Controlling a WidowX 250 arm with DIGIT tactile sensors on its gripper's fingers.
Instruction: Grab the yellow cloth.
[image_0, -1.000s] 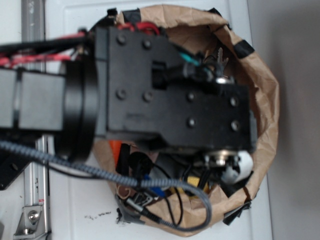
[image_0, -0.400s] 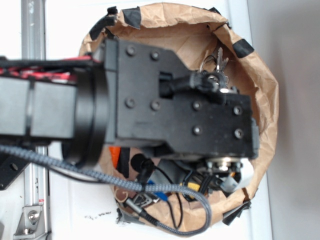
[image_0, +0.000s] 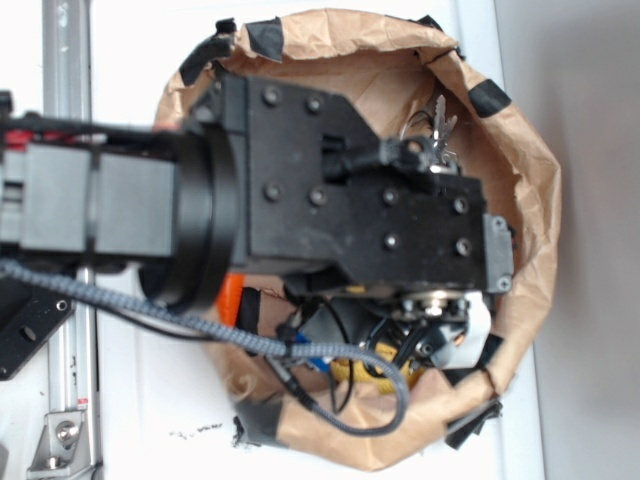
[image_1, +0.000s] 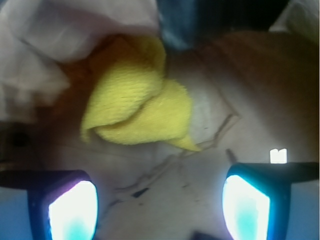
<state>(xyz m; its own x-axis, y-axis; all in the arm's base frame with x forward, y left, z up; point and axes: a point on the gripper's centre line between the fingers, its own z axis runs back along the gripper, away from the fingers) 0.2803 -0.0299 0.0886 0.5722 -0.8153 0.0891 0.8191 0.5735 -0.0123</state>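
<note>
Pincer (image_1: 159, 206): open, jaws spread wide at 7 and 5 o'clock of the wrist view, nothing between them.
Bag floor (image_1: 210, 125): creased brown paper, bare between the jaws.
Cloth (image_1: 137, 102): yellow terry lump, folded, beyond the pincer toward 11 o'clock, resting on the bag floor, not touched.
Pale wrapping (image_1: 55, 35): crumpled, touching the cloth at 10 o'clock.
Bag (image_0: 530, 190): brown paper, taped rim, on the white counter (image_0: 130, 30); arm fills its mouth.
Keys (image_0: 438, 122): at 1 o'clock inside the bag.
Risk: cloth sits off-centre to the left; closing here would likely miss it or pinch the wrapping or paper.
</note>
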